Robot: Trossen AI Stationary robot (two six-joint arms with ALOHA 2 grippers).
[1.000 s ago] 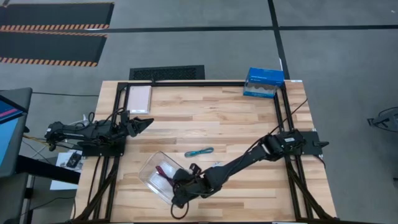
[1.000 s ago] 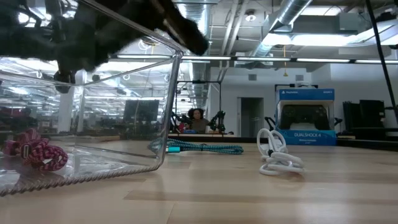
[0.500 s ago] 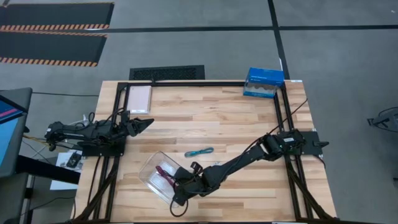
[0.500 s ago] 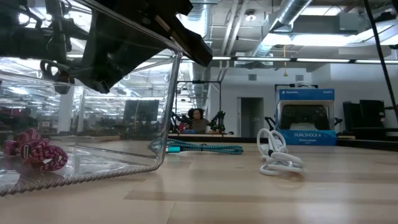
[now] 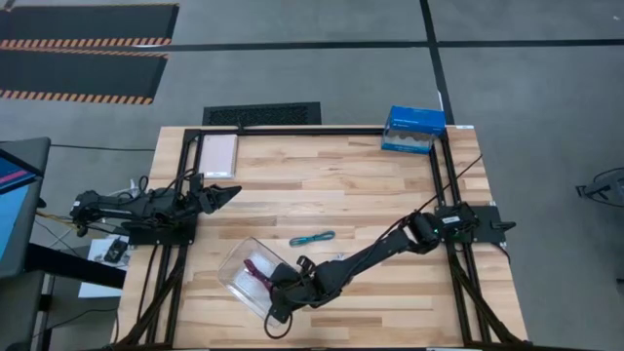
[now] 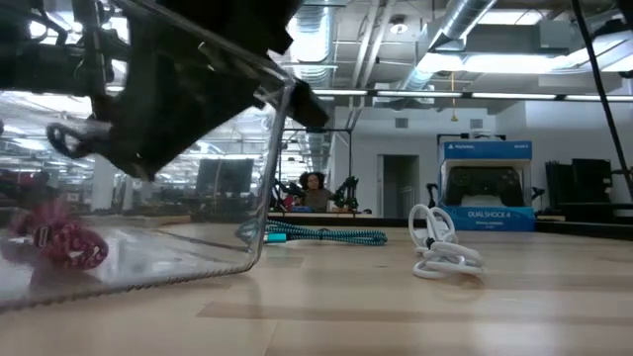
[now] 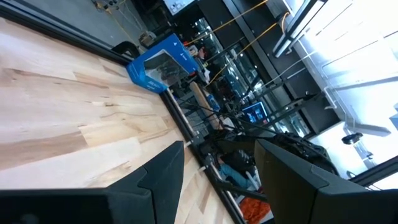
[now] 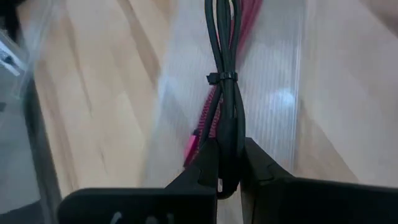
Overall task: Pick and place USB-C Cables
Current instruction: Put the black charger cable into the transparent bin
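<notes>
- From above, the right gripper [image 5: 280, 294] hides most of the dark maroon-black cable [image 8: 225, 93] it pinches, inside the clear tray [image 5: 234, 270].
- The magenta-pink cable [image 6: 61, 240] lies in the tray.
- The teal cable [image 5: 312, 238] and white cable [image 6: 440, 249] lie on the table [image 5: 341, 175].
- The right arm reaches across; the left gripper [image 5: 226, 192] waits at the table's left edge, fingers parted, empty.
</notes>
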